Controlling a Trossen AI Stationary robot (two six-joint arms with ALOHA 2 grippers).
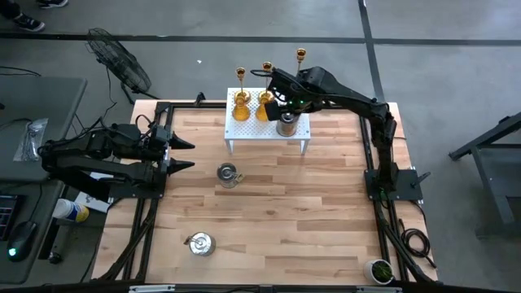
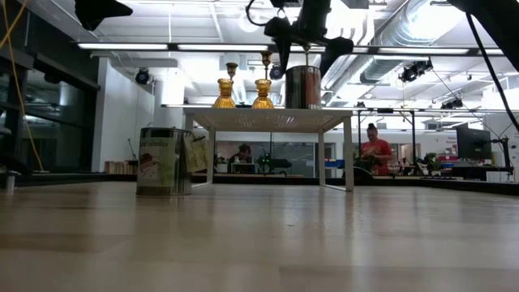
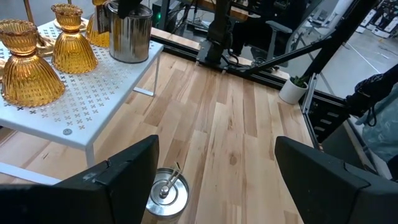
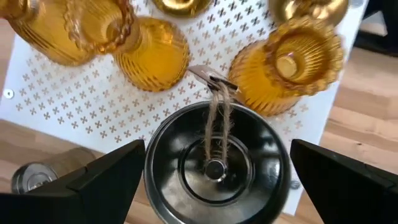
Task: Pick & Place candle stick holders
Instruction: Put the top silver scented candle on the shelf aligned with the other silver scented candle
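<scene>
A white perforated rack [image 1: 244,134] stands at the table's far middle. On it stand three gold candlesticks [image 1: 267,68], amber cups [image 1: 242,109] [image 4: 152,53] and one silvery pot [image 1: 286,125] [image 4: 214,168], all on their bases. My right gripper [image 1: 282,104] [image 2: 306,42] hangs open just above this pot, a finger to either side, touching nothing. Two more silvery pots stand on the table, one at the middle [image 1: 227,174] [image 3: 168,193] and one near the front [image 1: 200,243]. My left gripper [image 1: 183,155] [image 3: 214,174] is open and empty at the table's left.
Black frame rails [image 1: 155,203] run along the table's left and right sides. A small plant pot [image 1: 380,270] sits at the near right corner. A fan [image 1: 122,61] stands off the far left corner. A person [image 2: 375,150] shows in the room behind.
</scene>
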